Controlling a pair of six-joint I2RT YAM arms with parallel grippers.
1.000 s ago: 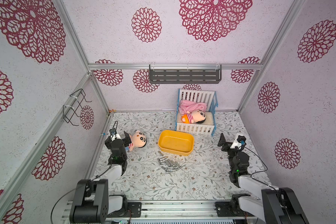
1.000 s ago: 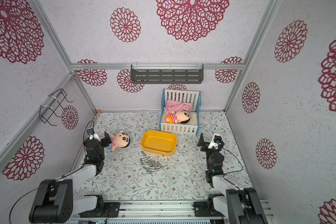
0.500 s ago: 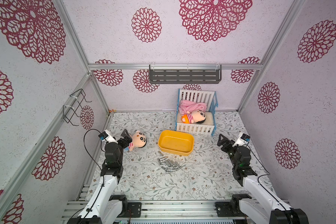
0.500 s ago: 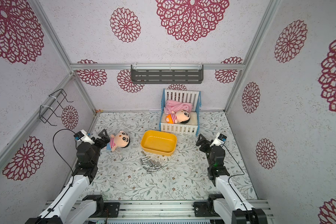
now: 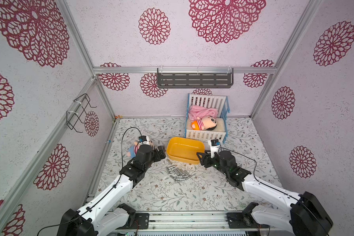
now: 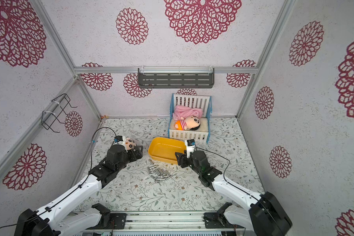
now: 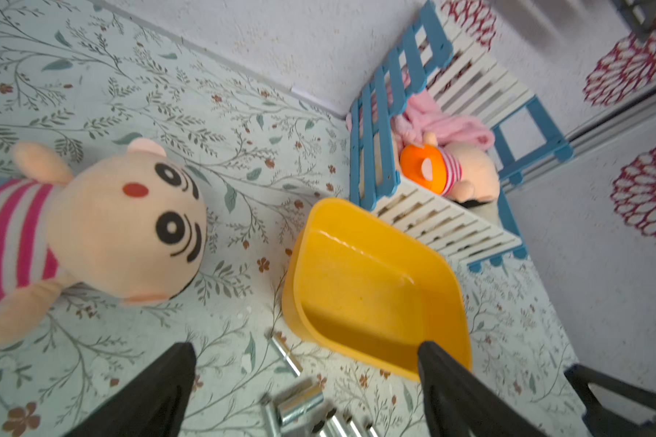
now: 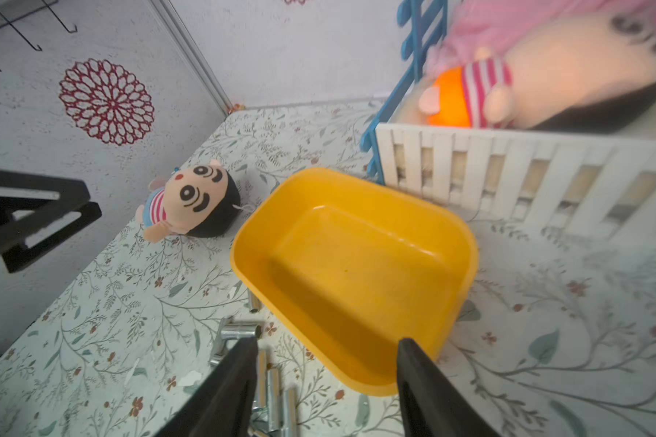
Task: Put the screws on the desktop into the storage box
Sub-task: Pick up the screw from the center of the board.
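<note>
Left gripper (image 5: 161,152) and right gripper (image 5: 200,158) have advanced, flanking storage box (image 5: 180,157)

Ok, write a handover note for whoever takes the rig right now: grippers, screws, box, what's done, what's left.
Left gripper: open, empty, beside the storage box.
Right gripper: jaws apart, empty, at the box's near corner.
Screws: heaped on the desktop just in front of the box, with one stray screw by its wall.
Done: nothing; the box is empty.
Left: move every screw in.
</note>
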